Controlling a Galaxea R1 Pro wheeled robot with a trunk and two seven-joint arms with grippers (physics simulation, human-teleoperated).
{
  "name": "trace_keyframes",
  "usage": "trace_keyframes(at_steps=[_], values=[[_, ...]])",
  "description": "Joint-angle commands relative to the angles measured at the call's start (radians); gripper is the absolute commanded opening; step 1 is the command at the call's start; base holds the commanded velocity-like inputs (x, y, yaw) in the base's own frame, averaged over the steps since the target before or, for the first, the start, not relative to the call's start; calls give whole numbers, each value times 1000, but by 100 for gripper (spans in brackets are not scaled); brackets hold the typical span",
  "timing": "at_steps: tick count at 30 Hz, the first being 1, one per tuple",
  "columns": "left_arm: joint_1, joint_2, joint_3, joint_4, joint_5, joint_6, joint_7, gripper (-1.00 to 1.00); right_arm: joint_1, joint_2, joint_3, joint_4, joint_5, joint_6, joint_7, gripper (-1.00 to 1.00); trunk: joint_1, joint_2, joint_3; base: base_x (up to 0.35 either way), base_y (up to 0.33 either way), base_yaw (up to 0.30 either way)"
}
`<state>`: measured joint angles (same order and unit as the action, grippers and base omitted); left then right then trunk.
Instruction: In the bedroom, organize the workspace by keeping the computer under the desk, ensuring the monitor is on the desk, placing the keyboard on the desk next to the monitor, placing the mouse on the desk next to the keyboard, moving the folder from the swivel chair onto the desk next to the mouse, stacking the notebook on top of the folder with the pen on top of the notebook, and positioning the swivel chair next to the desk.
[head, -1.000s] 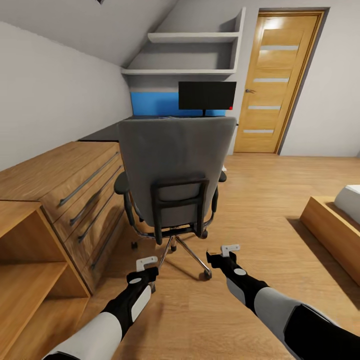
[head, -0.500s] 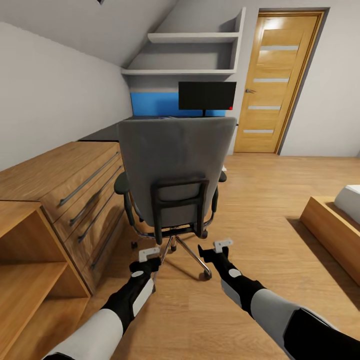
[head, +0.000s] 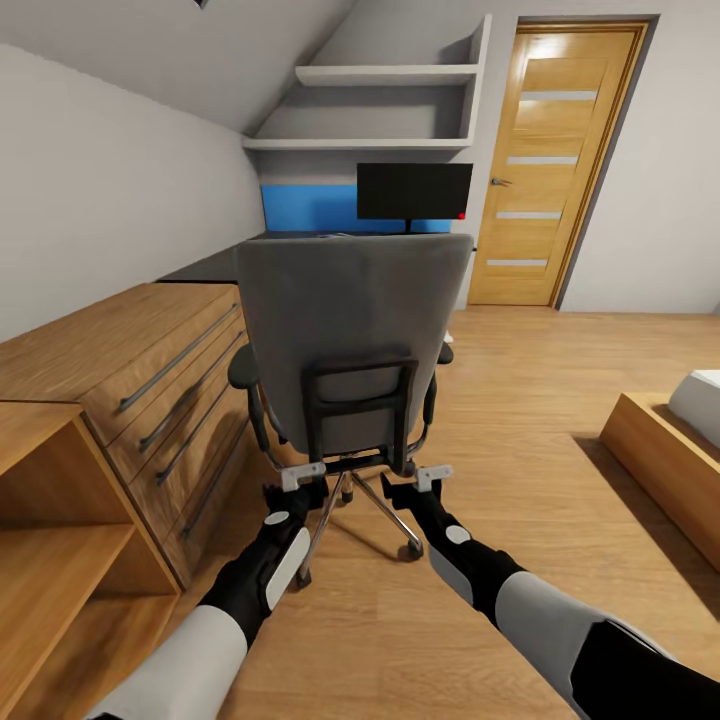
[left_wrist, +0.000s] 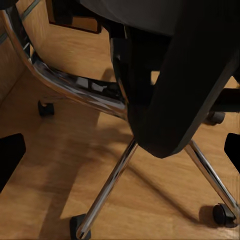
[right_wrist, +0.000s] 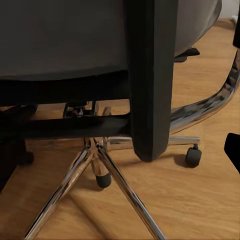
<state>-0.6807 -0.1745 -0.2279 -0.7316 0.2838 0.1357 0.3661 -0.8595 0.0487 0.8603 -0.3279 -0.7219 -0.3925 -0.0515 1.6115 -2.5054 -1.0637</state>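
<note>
Your left gripper (head: 303, 476) and right gripper (head: 433, 476) both sit low behind the swivel chair (head: 350, 330), just short of the black frame under its backrest; the fingers of each look spread apart and hold nothing, though in the head view they are small and hard to read. In both wrist views the frame's black uprights loom close, with the chrome legs and casters below on the wooden floor (head: 520, 400). Over the last second you have brought both arms forward and up from further back on the floor, closing on the chair's lower back; the room has not shifted, so the base has stayed put. That suggests you are lining up to grip or push the chair, likely to move it toward the desk or to get at its seat.

The chair's back faces you, so whatever lies on the seat is hidden. Beyond it stands one monitor (head: 414, 191), upright on the black tabletop (head: 205, 265) before the blue back panel (head: 308, 208). Counted: one chair, one monitor, one desk, two grippers; one oak chest of drawers (head: 130, 370) at your left, one door (head: 555, 165) ahead.
</note>
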Motion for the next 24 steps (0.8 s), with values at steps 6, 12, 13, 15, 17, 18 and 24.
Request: trace_keyframes(at_steps=[6, 12, 13, 15, 17, 18, 24], values=[[0, 0, -1, -9, 19, 9, 5, 100, -1, -1, 8, -2, -8, -4, -6, 100, 0, 0, -1, 0, 0, 0], [0, 0, -1, 4, 33, 10, 4, 100, -1, -4, 7, 1, -10, -8, -7, 100, 0, 0, -1, 0, 0, 0], [0, 0, -2, 9, 33, 11, 4, 100, -1, -4, 7, 2, -10, -8, -7, 100, 0, 0, -1, 0, 0, 0], [0, 0, -9, 25, 34, 11, 4, 100, -1, -4, 8, 3, -11, -9, -7, 100, 0, 0, -1, 0, 0, 0], [0, 0, -23, 35, 34, 11, 4, 100, -1, -4, 9, 4, -11, -9, -7, 100, 0, 0, -1, 0, 0, 0], [0, 0, -28, 37, 34, 11, 4, 100, -1, -3, 9, 4, -11, -9, -7, 100, 0, 0, -1, 0, 0, 0], [0, 0, -41, 48, 35, 10, 4, 100, -1, -3, 9, 4, -11, -9, -7, 100, 0, 0, -1, 0, 0, 0]])
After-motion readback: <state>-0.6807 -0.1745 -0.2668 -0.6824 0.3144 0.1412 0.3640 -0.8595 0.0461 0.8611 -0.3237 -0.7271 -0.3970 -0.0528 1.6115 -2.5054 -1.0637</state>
